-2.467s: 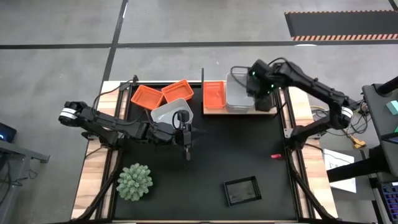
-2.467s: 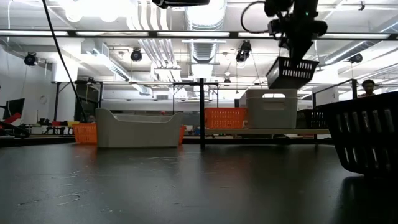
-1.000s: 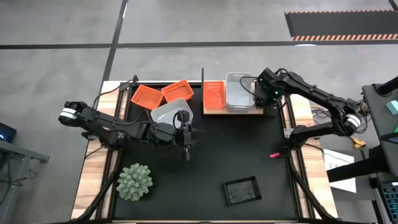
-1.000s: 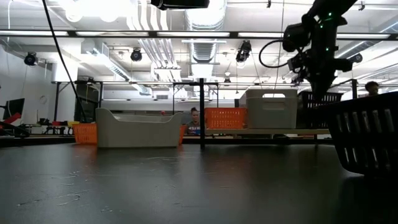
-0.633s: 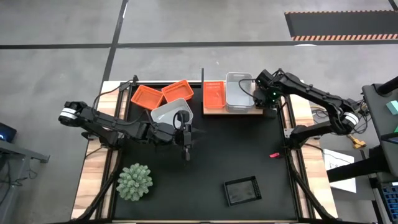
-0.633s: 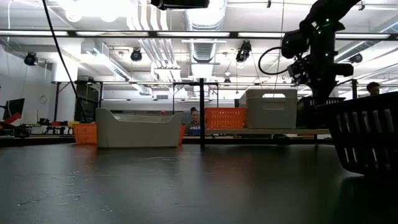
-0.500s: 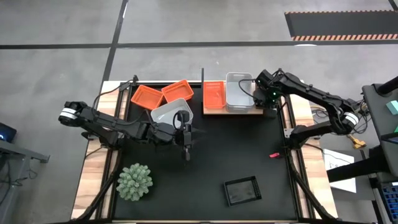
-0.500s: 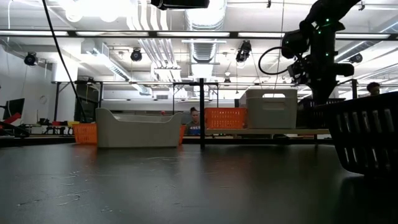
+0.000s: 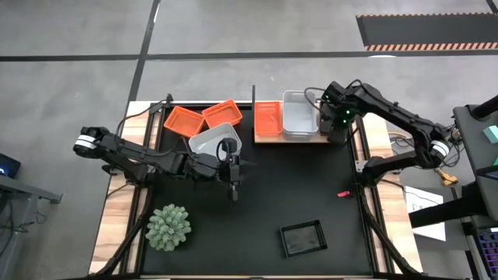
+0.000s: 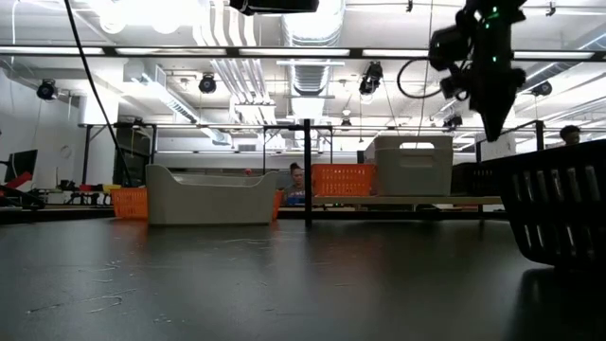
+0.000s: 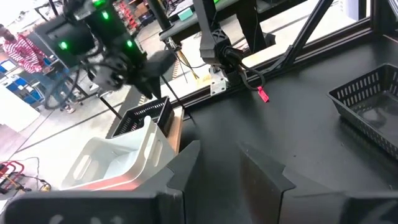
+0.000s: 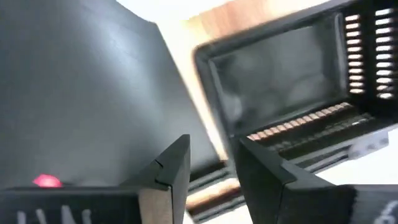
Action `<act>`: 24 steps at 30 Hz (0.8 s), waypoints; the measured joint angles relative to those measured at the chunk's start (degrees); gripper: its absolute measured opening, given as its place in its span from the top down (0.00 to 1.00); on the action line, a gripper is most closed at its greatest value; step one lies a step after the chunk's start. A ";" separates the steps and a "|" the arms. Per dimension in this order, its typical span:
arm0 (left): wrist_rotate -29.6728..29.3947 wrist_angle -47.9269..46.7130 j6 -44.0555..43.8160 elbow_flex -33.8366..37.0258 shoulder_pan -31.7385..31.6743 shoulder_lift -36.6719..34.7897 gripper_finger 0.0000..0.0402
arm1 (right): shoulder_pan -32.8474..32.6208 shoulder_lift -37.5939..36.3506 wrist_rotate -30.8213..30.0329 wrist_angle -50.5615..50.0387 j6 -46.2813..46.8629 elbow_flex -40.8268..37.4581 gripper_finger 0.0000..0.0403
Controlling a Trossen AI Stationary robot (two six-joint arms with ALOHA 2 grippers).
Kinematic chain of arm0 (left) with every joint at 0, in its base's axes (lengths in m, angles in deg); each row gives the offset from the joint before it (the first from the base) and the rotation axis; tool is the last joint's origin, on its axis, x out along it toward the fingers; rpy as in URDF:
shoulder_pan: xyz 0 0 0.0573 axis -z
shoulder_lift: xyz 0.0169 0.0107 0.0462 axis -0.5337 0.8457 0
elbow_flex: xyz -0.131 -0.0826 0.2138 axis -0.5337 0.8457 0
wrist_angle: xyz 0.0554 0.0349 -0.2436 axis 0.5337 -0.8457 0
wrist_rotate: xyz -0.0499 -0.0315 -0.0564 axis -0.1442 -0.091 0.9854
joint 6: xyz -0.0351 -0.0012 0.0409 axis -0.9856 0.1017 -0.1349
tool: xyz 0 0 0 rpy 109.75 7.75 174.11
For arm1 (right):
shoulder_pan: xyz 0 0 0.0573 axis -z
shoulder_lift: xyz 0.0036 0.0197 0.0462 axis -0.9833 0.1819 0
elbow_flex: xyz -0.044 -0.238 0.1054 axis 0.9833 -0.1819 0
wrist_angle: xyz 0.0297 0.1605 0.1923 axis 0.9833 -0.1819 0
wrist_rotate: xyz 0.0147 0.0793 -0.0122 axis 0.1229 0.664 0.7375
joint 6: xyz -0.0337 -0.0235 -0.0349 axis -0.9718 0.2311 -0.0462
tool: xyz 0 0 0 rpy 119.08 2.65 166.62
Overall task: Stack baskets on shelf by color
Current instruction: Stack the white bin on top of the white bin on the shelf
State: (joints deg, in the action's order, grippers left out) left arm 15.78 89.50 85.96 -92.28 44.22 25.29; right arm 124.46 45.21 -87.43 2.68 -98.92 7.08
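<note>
On the shelf (image 9: pixel 268 139) at the far side, an orange basket (image 9: pixel 268 119), a white basket (image 9: pixel 298 114) and a black basket (image 12: pixel 292 81) rest side by side on their bottoms. My right gripper (image 12: pixel 211 165) hangs open just above the black basket (image 10: pixel 471 180), touching nothing. My left gripper (image 9: pixel 232 185) waits open over the mat, beside a loose white basket (image 9: pixel 212 140). Two more orange baskets (image 9: pixel 202 117) lie at the far left. Another black basket (image 9: pixel 302 238) sits near the front edge.
A green spiky plant (image 9: pixel 168 227) stands at the near left. A small pink object (image 9: pixel 345 195) lies on the mat toward the right. A black post (image 10: pixel 307 170) rises at the shelf's left end. A person shows in the room behind (image 10: pixel 299 187).
My right gripper came down with the black basket to the right end of the shelf, let go of it and has risen straight up. The black basket now stands on the board next to the white one.
</note>
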 joint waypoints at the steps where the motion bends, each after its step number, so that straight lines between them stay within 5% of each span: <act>1: 0.00 0.00 -0.07 0.00 0.00 0.00 0.79 | -0.58 -0.45 1.18 -0.59 2.26 0.64 0.71; 8: -0.32 0.00 -0.63 0.00 0.00 0.00 0.79 | -9.88 -8.14 13.14 2.56 13.24 -0.25 0.76; 20: -3.99 0.05 -8.64 0.15 -2.01 0.48 0.79 | -39.01 -22.10 13.07 21.95 28.86 -9.86 0.84; 24: -4.13 0.46 -14.74 1.78 -3.84 1.97 0.79 | -47.42 -23.61 8.09 28.35 29.94 -13.05 0.85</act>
State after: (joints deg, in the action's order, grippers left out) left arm 11.66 89.95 71.22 -90.51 40.38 27.26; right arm 77.04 21.59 -79.34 31.03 -68.97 -5.97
